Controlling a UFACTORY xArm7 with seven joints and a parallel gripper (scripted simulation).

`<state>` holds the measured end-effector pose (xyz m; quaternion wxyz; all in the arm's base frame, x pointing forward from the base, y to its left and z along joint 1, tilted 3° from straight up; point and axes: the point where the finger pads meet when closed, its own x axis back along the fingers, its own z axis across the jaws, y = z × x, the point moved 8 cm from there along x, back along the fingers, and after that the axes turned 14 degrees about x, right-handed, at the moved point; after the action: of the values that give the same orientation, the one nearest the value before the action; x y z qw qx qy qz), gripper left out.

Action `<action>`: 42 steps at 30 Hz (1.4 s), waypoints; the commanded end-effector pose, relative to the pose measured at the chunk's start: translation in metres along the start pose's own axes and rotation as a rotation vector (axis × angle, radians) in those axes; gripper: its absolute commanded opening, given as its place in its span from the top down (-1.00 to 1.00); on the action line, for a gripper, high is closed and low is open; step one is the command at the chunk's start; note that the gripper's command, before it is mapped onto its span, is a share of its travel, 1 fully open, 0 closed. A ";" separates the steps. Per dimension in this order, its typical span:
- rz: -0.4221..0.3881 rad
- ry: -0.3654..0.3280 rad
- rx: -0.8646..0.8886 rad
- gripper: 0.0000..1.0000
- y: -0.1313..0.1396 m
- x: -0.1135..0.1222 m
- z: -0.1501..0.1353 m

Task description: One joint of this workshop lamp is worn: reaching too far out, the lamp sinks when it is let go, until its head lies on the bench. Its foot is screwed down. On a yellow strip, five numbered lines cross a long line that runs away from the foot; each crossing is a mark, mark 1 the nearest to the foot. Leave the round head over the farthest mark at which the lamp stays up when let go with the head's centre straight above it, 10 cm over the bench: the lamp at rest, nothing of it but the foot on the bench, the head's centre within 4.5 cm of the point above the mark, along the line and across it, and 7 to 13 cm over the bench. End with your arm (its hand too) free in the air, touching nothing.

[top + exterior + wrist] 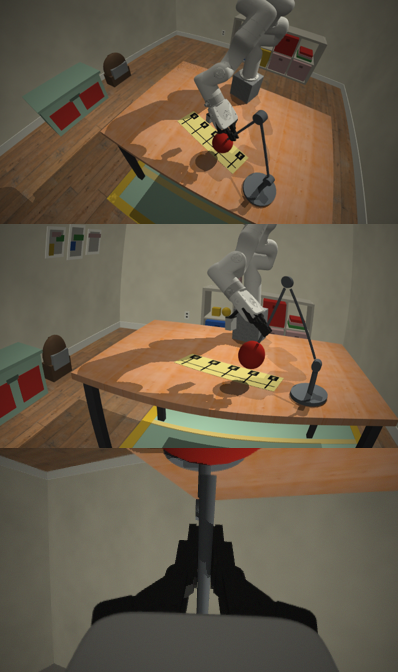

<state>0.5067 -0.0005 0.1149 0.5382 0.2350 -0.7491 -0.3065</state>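
Observation:
The lamp has a round grey foot [259,189] on the bench, two thin grey rods meeting at a high elbow joint [260,117], and a round red head [222,142]. The head [251,354] hangs in the air above the yellow strip [231,371], roughly over the second mark from the foot end. My gripper [233,135] is shut on the thin lamp rod [205,548] just behind the head. In the wrist view the black fingers press on the rod from both sides, and the red head [210,454] shows at the top edge.
The arm's grey base block [246,86] stands on the bench behind the strip. A shelf with coloured boxes [289,54] is at the back wall. A green cabinet [68,96] and a brown object [115,69] stand on the floor to the left.

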 end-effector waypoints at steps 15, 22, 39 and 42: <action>-0.001 -0.003 0.004 1.00 -0.007 0.012 -0.003; -0.001 -0.003 0.004 1.00 -0.003 0.006 -0.003; -0.001 -0.003 0.004 1.00 0.001 0.003 -0.003; -0.001 -0.003 0.004 1.00 0.000 0.005 -0.003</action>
<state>0.5072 0.0016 0.1153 0.5391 0.2379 -0.7478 -0.3058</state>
